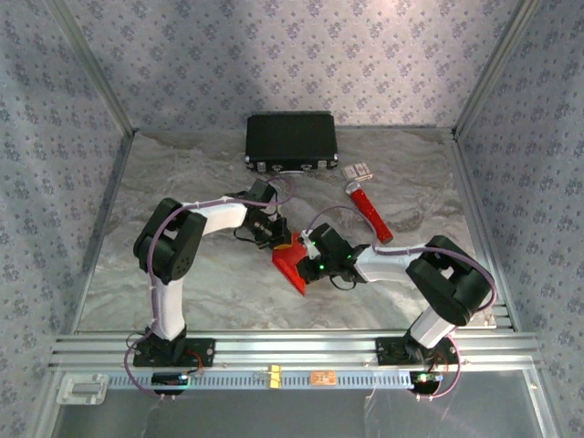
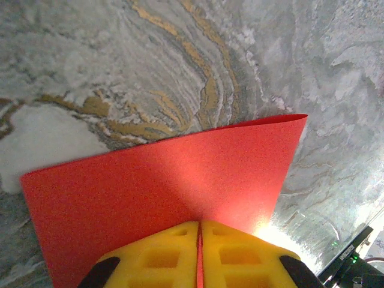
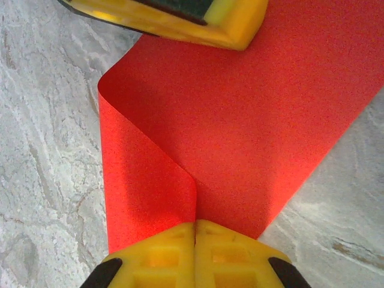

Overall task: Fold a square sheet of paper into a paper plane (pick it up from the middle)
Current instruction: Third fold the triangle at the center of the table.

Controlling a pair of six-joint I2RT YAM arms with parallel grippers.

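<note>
Overhead overview; wrist close-ups sharing paper

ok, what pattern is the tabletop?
Grey-white marble with tan veins; table shows clearest in left wrist view.

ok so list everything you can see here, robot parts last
paper: one, red, table centre, partly folded over, pinched by both pincers
case: one, black, far edge of table
tube: one, red with white end, lying right of centre
small item: one, pale, by the tube's far end; too small to identify
table: one, grey marble pattern
left arm: one, black and white, near edge
right arm: one, black and white, near edge
left pincer: one, yellow, shut on paper
right pincer: one, yellow, shut on paper
</note>
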